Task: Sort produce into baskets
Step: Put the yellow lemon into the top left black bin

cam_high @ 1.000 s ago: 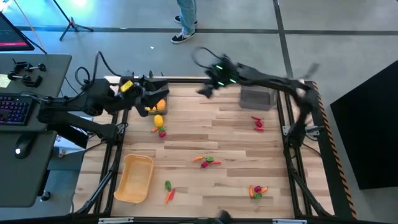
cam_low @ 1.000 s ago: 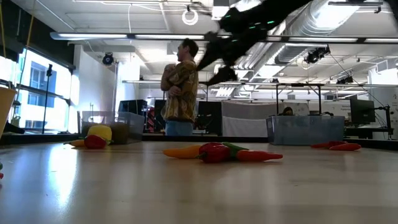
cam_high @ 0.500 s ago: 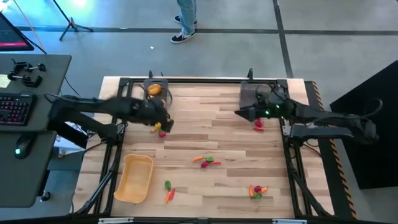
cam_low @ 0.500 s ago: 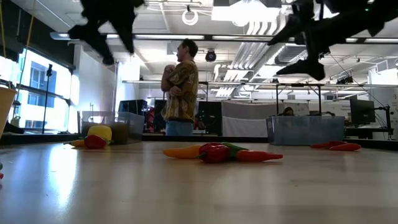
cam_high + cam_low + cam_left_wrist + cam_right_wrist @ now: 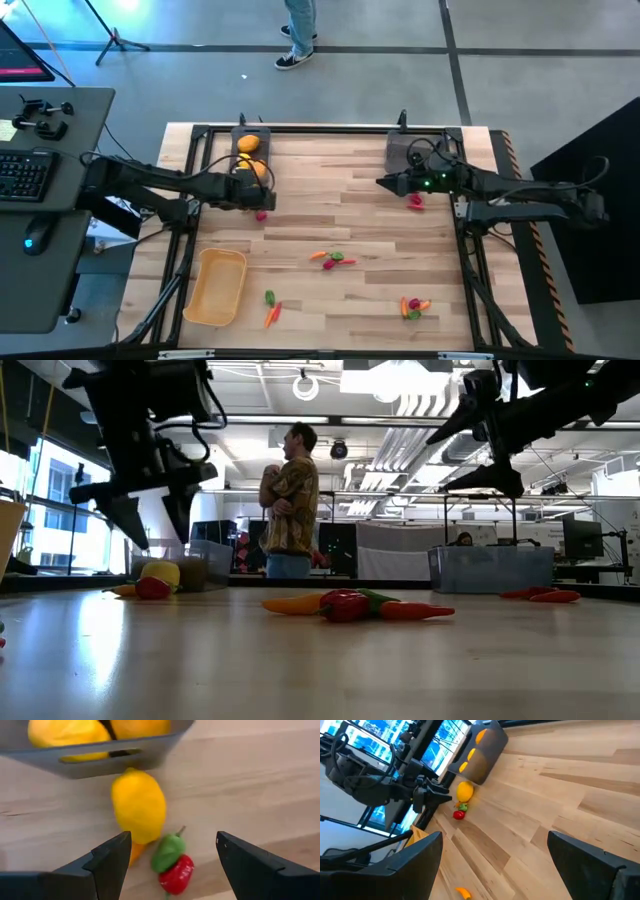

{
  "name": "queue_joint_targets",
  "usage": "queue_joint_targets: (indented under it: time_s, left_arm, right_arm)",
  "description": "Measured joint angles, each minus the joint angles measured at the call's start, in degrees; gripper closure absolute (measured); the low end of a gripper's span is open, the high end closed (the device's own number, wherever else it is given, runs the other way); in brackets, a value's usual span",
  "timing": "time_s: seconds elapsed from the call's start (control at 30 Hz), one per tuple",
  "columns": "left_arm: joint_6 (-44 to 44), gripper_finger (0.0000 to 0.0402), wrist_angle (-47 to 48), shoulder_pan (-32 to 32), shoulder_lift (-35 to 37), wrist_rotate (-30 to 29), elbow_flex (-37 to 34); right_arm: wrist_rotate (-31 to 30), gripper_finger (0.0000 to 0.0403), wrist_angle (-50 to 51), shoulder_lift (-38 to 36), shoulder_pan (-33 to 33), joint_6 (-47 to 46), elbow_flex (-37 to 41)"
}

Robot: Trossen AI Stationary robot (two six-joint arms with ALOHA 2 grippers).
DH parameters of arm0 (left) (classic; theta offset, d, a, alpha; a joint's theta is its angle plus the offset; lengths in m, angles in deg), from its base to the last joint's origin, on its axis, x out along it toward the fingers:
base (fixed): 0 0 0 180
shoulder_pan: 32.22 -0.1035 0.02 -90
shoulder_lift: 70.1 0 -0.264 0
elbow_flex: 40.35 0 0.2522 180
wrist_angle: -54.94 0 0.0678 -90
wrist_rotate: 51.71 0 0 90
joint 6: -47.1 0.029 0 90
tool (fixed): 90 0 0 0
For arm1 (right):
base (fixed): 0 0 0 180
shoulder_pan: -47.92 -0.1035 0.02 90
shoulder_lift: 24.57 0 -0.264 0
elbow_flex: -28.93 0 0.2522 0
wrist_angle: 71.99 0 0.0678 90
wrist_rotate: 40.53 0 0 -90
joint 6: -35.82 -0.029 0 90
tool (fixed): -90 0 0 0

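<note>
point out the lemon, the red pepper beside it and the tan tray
lemon [image 5: 138,805], left wrist view, middle of its yellow body
red pepper [image 5: 177,875], left wrist view, its glossy side
tan tray [image 5: 199,300], high view, its rim

Grey floor [image 5: 400,25], desk [image 5: 55,200] with keyboard [image 5: 22,175], ceiling ducts [image 5: 400,440].

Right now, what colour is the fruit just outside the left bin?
Yellow lemon, clearest in the left wrist view.
</note>
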Motion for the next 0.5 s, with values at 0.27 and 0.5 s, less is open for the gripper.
queue_joint_targets:
  time_s: [0.27,0.5]
  left_arm:
    - [3.0,0.0123,-0.2,-3.9,-0.5,-2.5,-0.1]
    - [4.7,0.0123,0.1,-4.8,-3.1,-0.5,-0.1]
  right_arm:
    - [1.1,0.0052,-0.2,2.1,-0.3,0.0,0.0]
    - [1.4,0.0052,-0.2,2.2,-0.3,0.9,-0.1]
